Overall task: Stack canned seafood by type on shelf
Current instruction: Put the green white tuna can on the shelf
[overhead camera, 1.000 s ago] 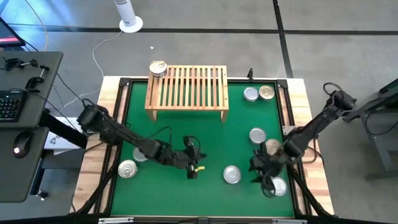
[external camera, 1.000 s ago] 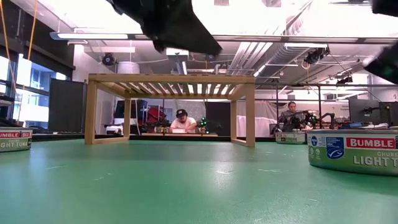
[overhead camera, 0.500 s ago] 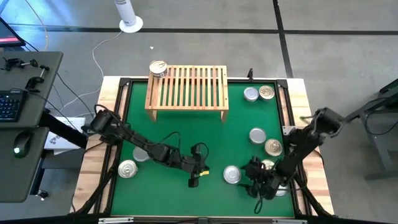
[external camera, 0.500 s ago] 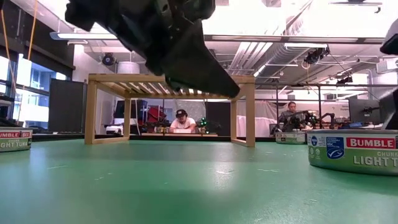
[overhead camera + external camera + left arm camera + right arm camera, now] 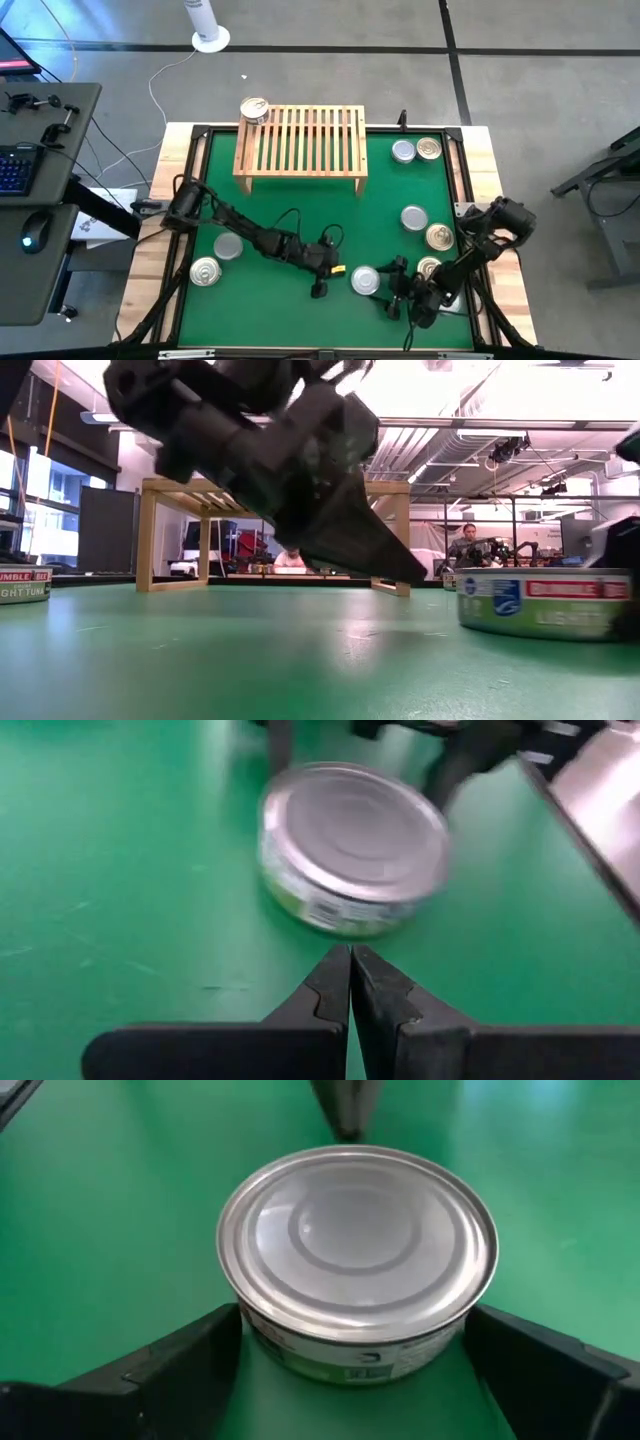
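Tins lie scattered on the green surface (image 5: 300, 215); the shelf (image 5: 300, 140) stands at its far edge. The right pincer (image 5: 392, 290), wide open, straddles a silver tin (image 5: 357, 1260) near the front edge. The left pincer (image 5: 350, 982), closed and empty, points at it from just beside.

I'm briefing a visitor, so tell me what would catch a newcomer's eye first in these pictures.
First, the two dark arms meeting at the near edge of the green mat: the right gripper stands open around a silver tin, while the shut left gripper points at it from the other side. Next, the wooden shelf at the far side, with one tin at its left corner.
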You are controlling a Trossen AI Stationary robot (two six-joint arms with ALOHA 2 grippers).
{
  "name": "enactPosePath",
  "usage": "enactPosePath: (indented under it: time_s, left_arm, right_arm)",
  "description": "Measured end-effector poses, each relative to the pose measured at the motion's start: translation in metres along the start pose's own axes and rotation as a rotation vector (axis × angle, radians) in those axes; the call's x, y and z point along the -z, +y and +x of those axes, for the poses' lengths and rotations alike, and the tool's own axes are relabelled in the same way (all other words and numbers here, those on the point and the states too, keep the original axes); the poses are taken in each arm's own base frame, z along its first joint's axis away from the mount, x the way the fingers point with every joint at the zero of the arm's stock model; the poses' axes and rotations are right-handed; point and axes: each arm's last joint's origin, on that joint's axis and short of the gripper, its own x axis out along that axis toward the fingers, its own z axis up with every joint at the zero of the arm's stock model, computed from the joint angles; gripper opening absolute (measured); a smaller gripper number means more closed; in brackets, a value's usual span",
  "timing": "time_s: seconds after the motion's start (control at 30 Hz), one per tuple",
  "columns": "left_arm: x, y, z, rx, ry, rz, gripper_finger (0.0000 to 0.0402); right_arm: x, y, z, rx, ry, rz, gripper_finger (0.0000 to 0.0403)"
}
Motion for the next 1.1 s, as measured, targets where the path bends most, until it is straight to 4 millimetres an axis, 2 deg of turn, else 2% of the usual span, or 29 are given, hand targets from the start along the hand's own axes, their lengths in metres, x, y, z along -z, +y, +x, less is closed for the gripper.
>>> enactPosePath:
  time_s: [0.17, 0.33, 0.77, 0.9, 1.1]
  left_arm:
    - [0.000, 0.013, 0.003, 0.017, 0.012, -0.039, 0.0000]
    - [0.001, 0.016, 0.002, 0.015, 0.027, -0.057, 0.0000]
    - [0.000, 0.016, 0.002, 0.001, 0.019, -0.053, 0.0000]
    - [-0.006, 0.013, -0.006, -0.029, 0.035, -0.045, 0.0000]
    - [-0.012, 0.006, -0.028, -0.175, 0.136, -0.019, 0.0000]
  right_arm:
    - [-0.011, -0.006, 0.015, -0.023, 0.018, 0.006, 0.0380]
    - [-0.022, -0.012, 0.029, -0.081, 0.043, -0.019, 0.0381]
    - [-0.030, -0.017, 0.038, -0.101, 0.038, 0.023, 0.0399]
    - [-0.031, -0.018, 0.039, -0.086, 0.029, 0.021, 0.0399]
    - [-0.031, -0.019, 0.039, -0.065, 0.018, 0.017, 0.0394]
